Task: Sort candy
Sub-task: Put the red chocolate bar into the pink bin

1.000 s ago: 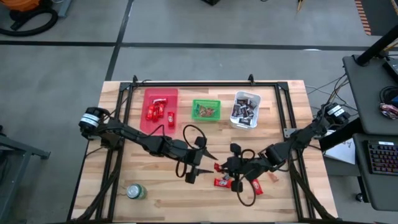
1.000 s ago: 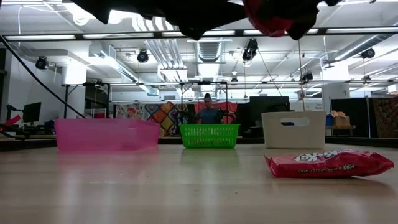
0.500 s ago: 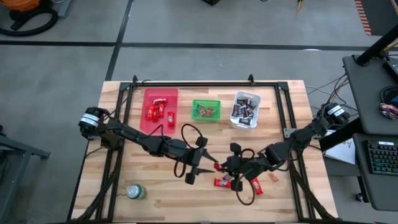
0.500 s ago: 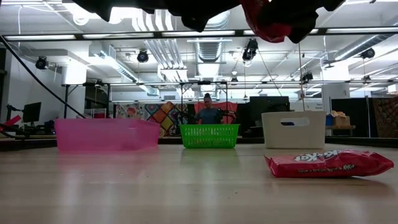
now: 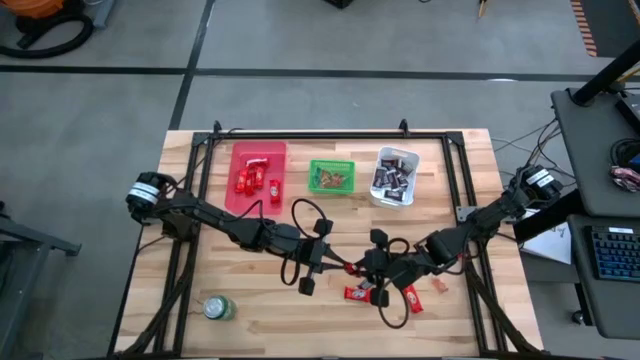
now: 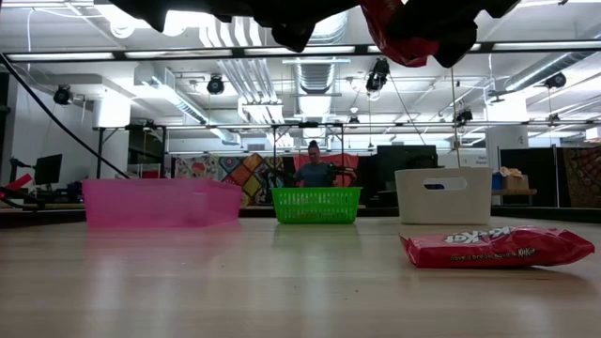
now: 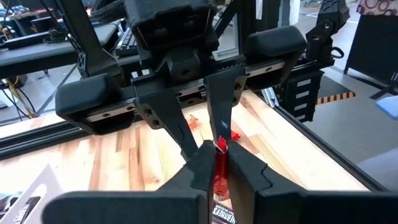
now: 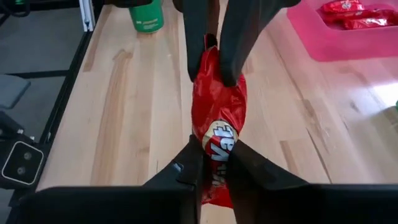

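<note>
A red candy (image 8: 217,99) hangs in the air above the middle of the table, between my two grippers. My left gripper (image 5: 343,266) is shut on one end of it, and my right gripper (image 5: 362,268) is shut on the other. In the low view the candy (image 6: 408,33) shows at the top edge, among the dark fingers. More red candies (image 5: 357,293) (image 5: 411,298) lie flat on the wood below, one of them (image 6: 498,247) close to the low camera. My left gripper pinches the candy's end toward the table's left (image 7: 219,147) between its two fingers (image 7: 200,167). They come nearly level from the table's left, along the candy, which is clear of the table. My right gripper pinches the opposite end of the wrapper (image 8: 214,134) between its two fingers (image 8: 186,163). They slant down from the table's right, along the candy.
At the back stand a pink tray (image 5: 258,175) with red candies, a green basket (image 5: 331,177) and a white bin (image 5: 394,176) with dark candies. A green can (image 5: 217,307) stands near the front left. A small red piece (image 5: 438,286) lies by the right arm.
My left gripper has shut: its fingers stood wide on either side of the candy's end and now pinch it. Both arms have kept their places, and the candy stays lifted in my right gripper.
</note>
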Action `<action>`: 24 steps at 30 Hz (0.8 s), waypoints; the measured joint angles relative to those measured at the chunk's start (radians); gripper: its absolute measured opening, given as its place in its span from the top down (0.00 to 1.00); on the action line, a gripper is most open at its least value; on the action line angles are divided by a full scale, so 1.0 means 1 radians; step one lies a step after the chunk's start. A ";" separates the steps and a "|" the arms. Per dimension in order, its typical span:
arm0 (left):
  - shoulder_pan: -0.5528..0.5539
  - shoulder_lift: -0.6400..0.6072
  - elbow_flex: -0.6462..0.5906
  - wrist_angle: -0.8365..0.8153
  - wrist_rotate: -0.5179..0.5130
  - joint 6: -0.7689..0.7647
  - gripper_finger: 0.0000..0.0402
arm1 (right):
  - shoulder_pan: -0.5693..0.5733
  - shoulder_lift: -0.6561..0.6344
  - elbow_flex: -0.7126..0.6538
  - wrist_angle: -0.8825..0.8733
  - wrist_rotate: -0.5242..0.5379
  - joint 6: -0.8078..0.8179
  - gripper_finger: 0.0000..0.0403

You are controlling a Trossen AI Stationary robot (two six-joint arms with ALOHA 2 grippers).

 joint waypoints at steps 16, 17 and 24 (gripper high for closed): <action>-0.001 -0.234 0.000 -0.641 -0.543 -0.122 0.99 | -0.005 -0.080 0.001 -0.044 0.216 0.001 0.50; -0.001 -0.260 0.000 -0.713 -0.632 -0.156 0.99 | -0.005 -0.081 0.001 -0.044 0.218 0.001 0.49; 0.101 -0.398 -0.001 -1.196 -0.973 -0.553 0.99 | -0.010 -0.071 0.001 -0.044 0.217 0.000 0.48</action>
